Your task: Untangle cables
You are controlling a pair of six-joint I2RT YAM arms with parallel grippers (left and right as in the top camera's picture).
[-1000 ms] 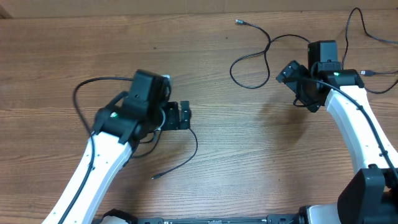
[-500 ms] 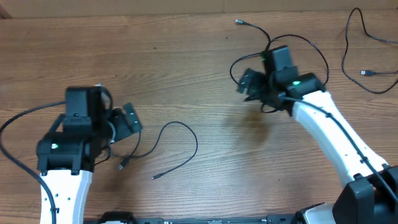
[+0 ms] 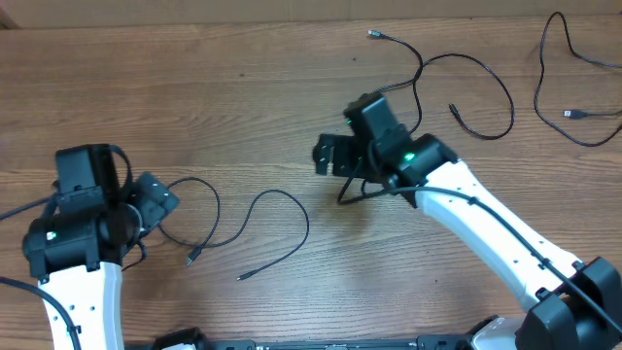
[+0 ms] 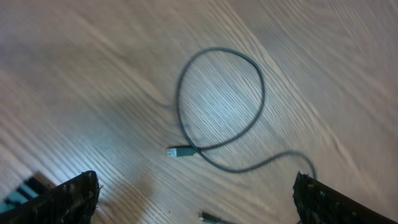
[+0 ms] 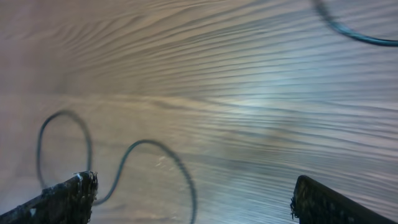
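A thin black cable (image 3: 292,202) lies in loose loops on the wooden table, with plug ends near the front. My left gripper (image 3: 155,199) is open and empty just left of it. In the left wrist view the cable (image 4: 258,93) forms a loop ahead of the gripper (image 4: 199,202), its plug pointing left. A second cable (image 3: 486,73) curls at the back and runs under my right arm. My right gripper (image 3: 326,156) is open and empty over bare wood. The right wrist view shows its gripper (image 5: 199,202) with cable loops (image 5: 155,146) at the left.
A third thin black cable (image 3: 549,87) lies at the far right back corner with a small plug. A silver-tipped plug (image 3: 373,34) rests near the table's back edge. The right arm's white link (image 3: 486,233) crosses the right half of the table.
My left arm has swung back to the left, leaving the cable on the table. My right arm has swept left from the back right to the table's middle, over the back cable.
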